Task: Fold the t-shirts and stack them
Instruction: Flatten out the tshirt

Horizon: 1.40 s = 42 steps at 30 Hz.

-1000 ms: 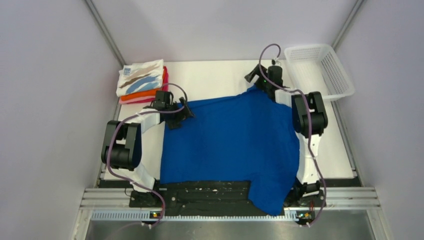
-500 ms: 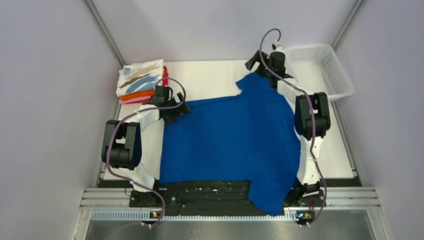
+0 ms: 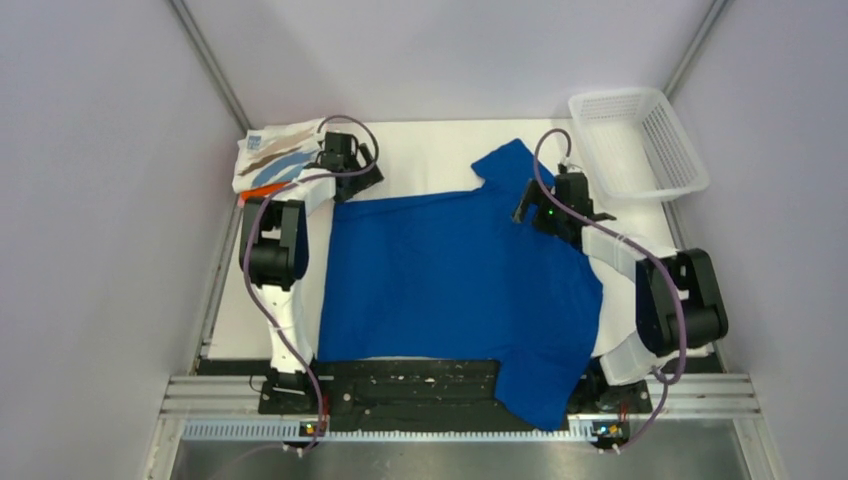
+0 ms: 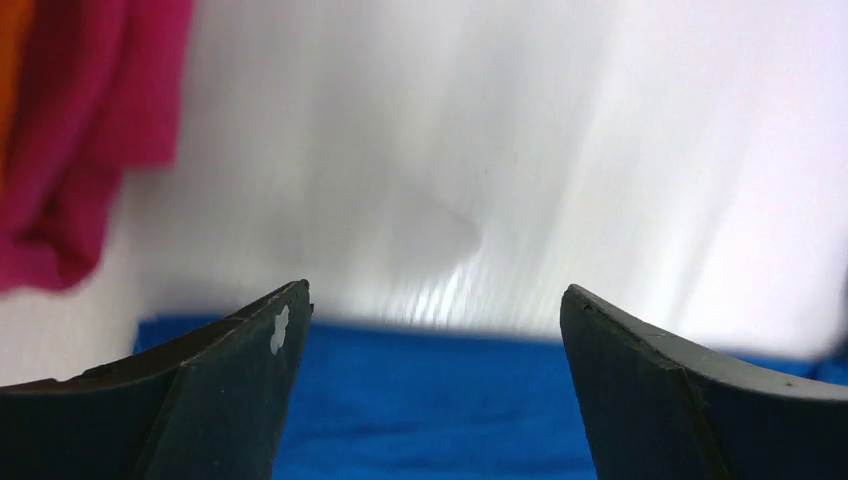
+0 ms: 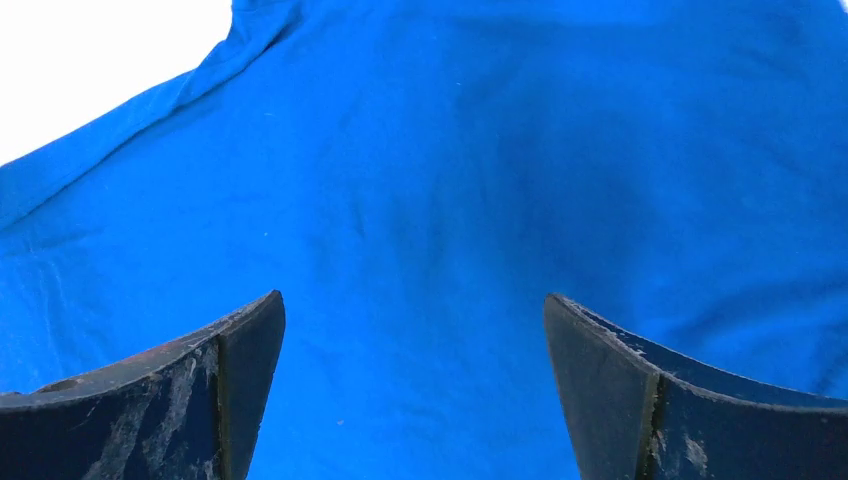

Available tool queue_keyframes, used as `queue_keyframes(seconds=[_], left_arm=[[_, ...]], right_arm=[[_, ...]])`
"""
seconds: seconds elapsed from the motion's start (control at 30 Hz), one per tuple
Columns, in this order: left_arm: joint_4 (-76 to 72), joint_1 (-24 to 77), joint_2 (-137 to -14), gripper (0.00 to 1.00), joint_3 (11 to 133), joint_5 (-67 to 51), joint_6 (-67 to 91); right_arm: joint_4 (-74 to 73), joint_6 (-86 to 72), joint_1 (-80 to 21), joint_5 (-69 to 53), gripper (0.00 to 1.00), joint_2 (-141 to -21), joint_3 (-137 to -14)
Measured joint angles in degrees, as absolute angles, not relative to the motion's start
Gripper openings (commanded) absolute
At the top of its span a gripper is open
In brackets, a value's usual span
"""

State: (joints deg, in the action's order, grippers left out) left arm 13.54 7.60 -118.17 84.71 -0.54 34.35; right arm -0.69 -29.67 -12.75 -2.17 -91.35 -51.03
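The royal-blue t-shirt (image 3: pixel 455 285) lies spread flat on the table, one sleeve pointing to the far side and the other hanging over the near edge. No lettering shows. My left gripper (image 3: pixel 356 176) is open and empty just past the shirt's far left edge; in the left wrist view (image 4: pixel 435 290) the blue edge (image 4: pixel 430 400) lies between the fingers. My right gripper (image 3: pixel 535 205) is open and empty above the shirt's far right shoulder, with blue cloth (image 5: pixel 420 200) filling the right wrist view (image 5: pixel 415 295). The white brush-stroke tee (image 3: pixel 275 155) tops the folded stack.
The folded stack at the far left corner has orange (image 3: pixel 262 190) beneath the white tee, and magenta (image 4: pixel 90 130) shows in the left wrist view. A white mesh basket (image 3: pixel 640 140) stands at the far right. White table (image 3: pixel 420 150) shows beyond the shirt.
My left gripper drew away from the shirt's far left corner and moved toward the folded stack. My right gripper left the far sleeve and drew back over the shirt.
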Motion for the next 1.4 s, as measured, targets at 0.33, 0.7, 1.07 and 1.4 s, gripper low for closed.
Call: queue_keyframes(seconds=[0.33, 0.7, 1.07, 1.4], left_arm=[[17.8, 6.0, -123.8, 0.99, 101.5, 7.0, 31.2], [14.5, 6.8, -103.9, 0.99, 67.2, 1.4, 37.8], [11.2, 6.4, -108.9, 0.99, 70.3, 5.3, 40.1], [9.3, 5.4, -116.2, 0.99, 80.8, 5.5, 41.1]], right_arm=[[-3.5, -28.6, -12.7, 2.2, 0.99, -84.4, -46.3], [-2.6, -28.7, -12.7, 1.2, 0.99, -84.4, -44.3], [-2.2, -28.6, -12.7, 1.3, 0.99, -86.4, -43.4], [-2.2, -28.1, -12.7, 3.0, 0.99, -87.2, -43.4]])
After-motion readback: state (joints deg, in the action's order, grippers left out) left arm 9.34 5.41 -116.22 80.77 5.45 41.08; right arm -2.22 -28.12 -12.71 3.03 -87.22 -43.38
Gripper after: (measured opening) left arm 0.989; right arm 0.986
